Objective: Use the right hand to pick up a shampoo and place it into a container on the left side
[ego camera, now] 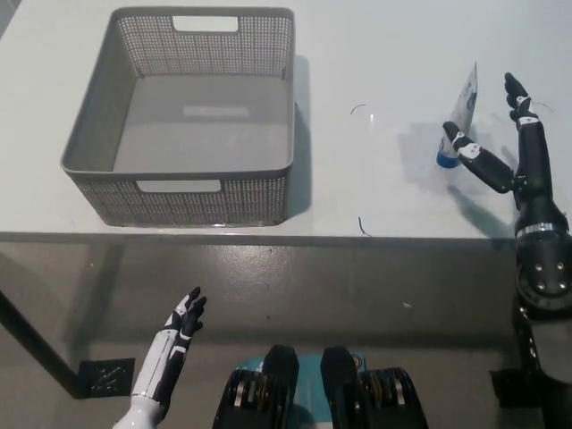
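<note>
Head view: a grey mesh basket [179, 116] sits empty on the left of the white table [375, 54], with cut-out handles at its near and far walls. Well apart to the right, the shampoo [458, 116], a white and blue tube, stands cap-down near the table's right side. The black right hand [500, 134] is spread wide around it, one finger [469, 152] touching or just short of the tube's base, others [518, 94] raised just to its right; whether any contact is made is hard to tell. Nothing lies between tube and basket but bare tabletop with faint marks. The white left hand [179, 335] rests low at lower left below the table edge, fingers loosely apart, holding nothing
</note>
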Controlling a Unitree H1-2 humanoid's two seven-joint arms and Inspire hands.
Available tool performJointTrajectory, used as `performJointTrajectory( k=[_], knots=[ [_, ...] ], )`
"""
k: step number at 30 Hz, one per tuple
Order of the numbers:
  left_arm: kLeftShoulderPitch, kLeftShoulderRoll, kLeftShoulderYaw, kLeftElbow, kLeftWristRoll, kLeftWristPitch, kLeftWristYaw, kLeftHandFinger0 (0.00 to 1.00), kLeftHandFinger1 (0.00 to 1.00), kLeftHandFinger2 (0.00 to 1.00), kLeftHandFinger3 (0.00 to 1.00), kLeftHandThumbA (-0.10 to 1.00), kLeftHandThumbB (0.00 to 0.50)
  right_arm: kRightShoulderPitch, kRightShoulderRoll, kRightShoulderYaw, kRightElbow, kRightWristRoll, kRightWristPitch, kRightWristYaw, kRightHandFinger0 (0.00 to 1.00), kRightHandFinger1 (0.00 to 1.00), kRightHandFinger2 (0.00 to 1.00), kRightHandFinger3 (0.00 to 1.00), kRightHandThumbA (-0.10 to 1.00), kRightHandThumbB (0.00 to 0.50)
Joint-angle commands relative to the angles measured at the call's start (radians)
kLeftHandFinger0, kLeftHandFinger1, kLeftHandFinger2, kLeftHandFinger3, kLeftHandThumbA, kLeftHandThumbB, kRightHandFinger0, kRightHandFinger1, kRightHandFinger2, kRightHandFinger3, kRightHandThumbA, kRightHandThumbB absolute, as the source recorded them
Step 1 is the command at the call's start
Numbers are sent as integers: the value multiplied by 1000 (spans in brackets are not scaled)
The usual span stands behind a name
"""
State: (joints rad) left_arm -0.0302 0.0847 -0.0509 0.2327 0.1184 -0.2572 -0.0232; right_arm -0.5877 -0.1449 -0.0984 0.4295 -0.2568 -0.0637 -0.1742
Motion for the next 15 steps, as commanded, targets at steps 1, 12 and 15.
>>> performJointTrajectory(
  k=[1, 12, 15],
  knots=[
    [0, 7, -8, -15, -5, -31, -11, 1000, 1000, 1000, 1000, 1000, 127, -88, -25, -10, 65, -2, -64, -72, 1000, 1000, 1000, 1000, 786, 392],
    [-9, 13, -10, 4, 1, -47, -8, 1000, 1000, 1000, 1000, 1000, 109, -183, -30, 14, 268, 1, -87, -108, 1000, 1000, 1000, 1000, 758, 374],
    [-10, 12, -10, 7, -6, -45, -13, 1000, 1000, 1000, 1000, 1000, 110, -208, -30, 15, 322, 5, -108, -123, 1000, 1000, 1000, 1000, 743, 383]
  ],
)
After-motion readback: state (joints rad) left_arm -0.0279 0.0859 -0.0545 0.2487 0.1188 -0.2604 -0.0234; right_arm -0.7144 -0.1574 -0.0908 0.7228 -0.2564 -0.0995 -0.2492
